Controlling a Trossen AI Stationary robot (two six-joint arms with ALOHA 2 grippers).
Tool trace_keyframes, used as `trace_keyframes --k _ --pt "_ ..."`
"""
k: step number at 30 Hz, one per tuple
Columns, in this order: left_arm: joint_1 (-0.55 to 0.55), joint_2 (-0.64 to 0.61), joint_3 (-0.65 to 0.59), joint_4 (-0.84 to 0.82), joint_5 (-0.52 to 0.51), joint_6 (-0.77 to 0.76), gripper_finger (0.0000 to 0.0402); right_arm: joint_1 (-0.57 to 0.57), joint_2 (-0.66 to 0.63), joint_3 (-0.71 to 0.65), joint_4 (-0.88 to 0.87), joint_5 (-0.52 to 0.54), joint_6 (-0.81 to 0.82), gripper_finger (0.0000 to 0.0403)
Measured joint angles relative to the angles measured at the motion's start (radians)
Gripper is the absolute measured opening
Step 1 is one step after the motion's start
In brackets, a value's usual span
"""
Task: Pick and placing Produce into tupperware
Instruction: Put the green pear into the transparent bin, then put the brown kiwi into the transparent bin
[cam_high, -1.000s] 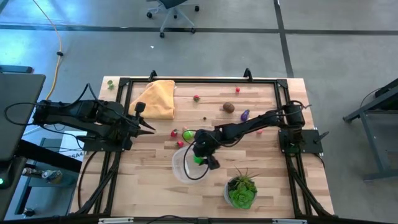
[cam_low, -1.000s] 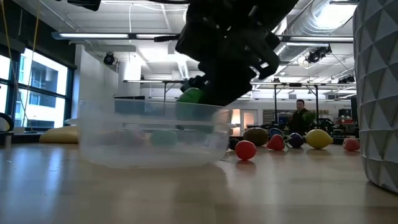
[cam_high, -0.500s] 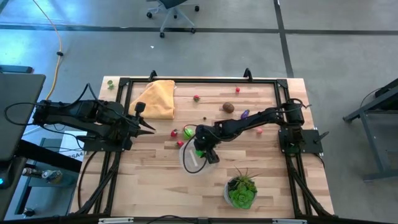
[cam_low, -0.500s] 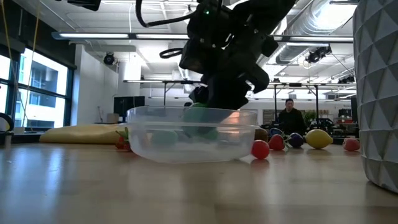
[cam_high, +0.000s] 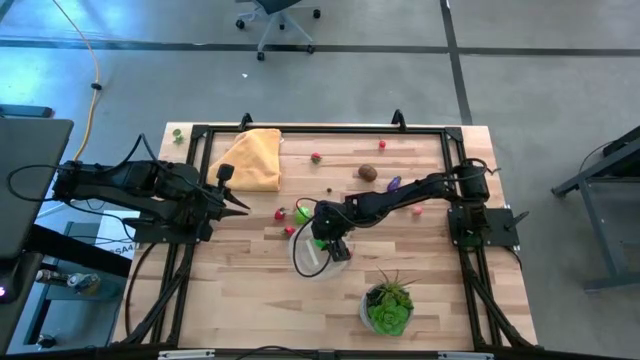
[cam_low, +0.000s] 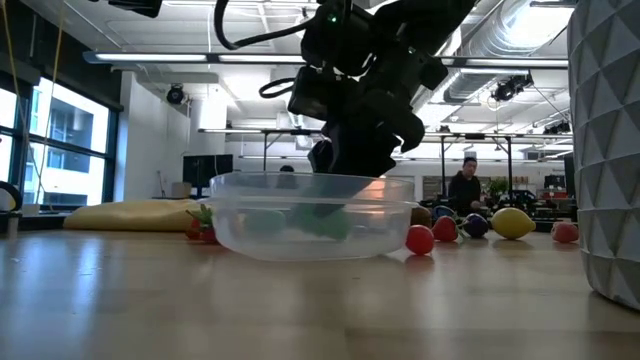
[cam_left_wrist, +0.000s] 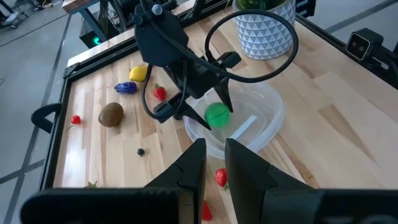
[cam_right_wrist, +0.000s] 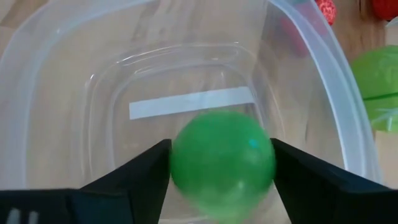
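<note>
My right end effector (cam_right_wrist: 219, 163): fingers spread around smooth green ball (cam_right_wrist: 222, 159).
Tupperware (cam_high: 312, 258): round, clear plastic.
Tabletop (cam_high: 250, 300): pale wood planks.
Room: grey concrete floor (cam_high: 540, 60).

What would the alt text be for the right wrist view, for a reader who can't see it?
A bright green toy ball sits between the right gripper's two dark fingers, directly over the round clear plastic container. A white strip shows at the container's bottom, with red and green produce beyond its rim.
</note>
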Motion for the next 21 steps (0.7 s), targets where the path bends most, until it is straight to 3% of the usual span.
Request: trace_keyframes --k 11,16,21 --pt "0.000 0.000 0.000 0.000 0.000 0.000 0.0051 0.000 -0.025 0.016 -0.041 -0.014 -0.003 0.0261" --pt "0.000 0.000 0.000 0.000 0.000 0.000 0.0051 0.000 -0.067 0.134 -0.195 0.001 -0.024 0.0261" --pt "0.000 0.000 0.000 0.000 0.000 0.000 0.0051 -0.025 -0.121 0.269 -0.335 0.088 -0.002 0.0261"
